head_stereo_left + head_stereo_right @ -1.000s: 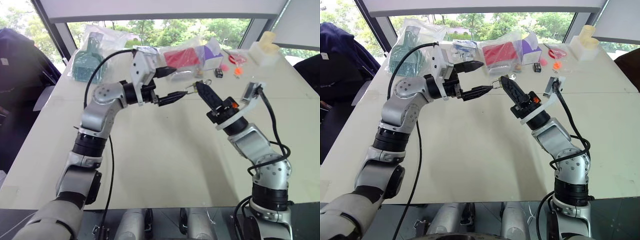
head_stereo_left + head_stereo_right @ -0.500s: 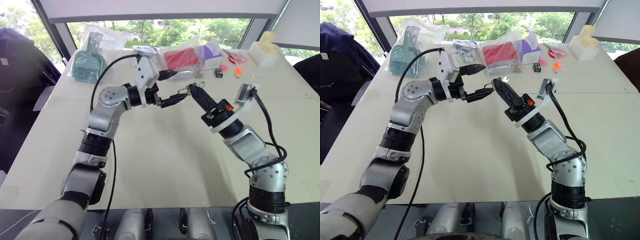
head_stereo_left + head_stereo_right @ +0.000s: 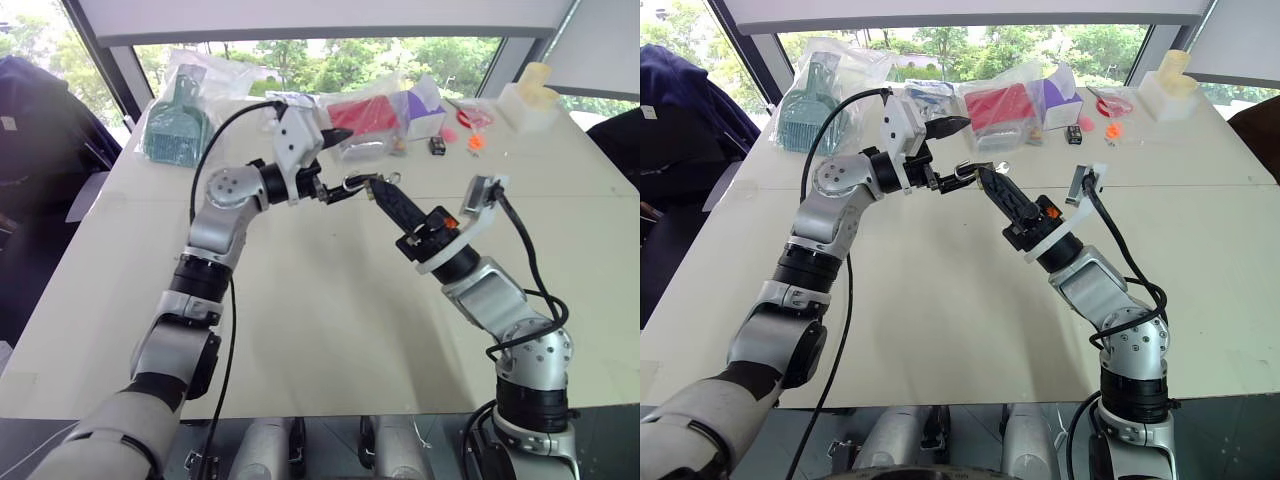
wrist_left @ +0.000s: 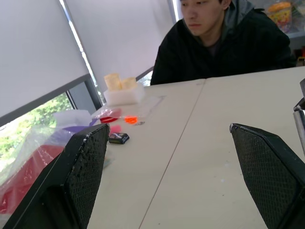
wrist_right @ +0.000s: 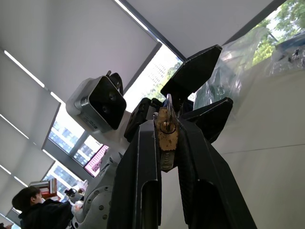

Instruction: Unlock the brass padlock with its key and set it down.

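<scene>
My right gripper (image 5: 164,157), clenched on the brass padlock (image 5: 166,136) above the counter (image 3: 330,330), has met my spread left gripper (image 3: 340,162), one fingertip now beside the padlock.

Both arms sit closer together above the white table (image 3: 330,330) than a second ago. The left gripper (image 3: 340,163) now reaches further along, one of its spread fingers at the tip of the right gripper (image 3: 376,187), where before a gap separated them. The right gripper, clamped on the brass padlock (image 5: 166,136), has drifted leftward, and its forearm leans more steeply toward the left arm.
</scene>
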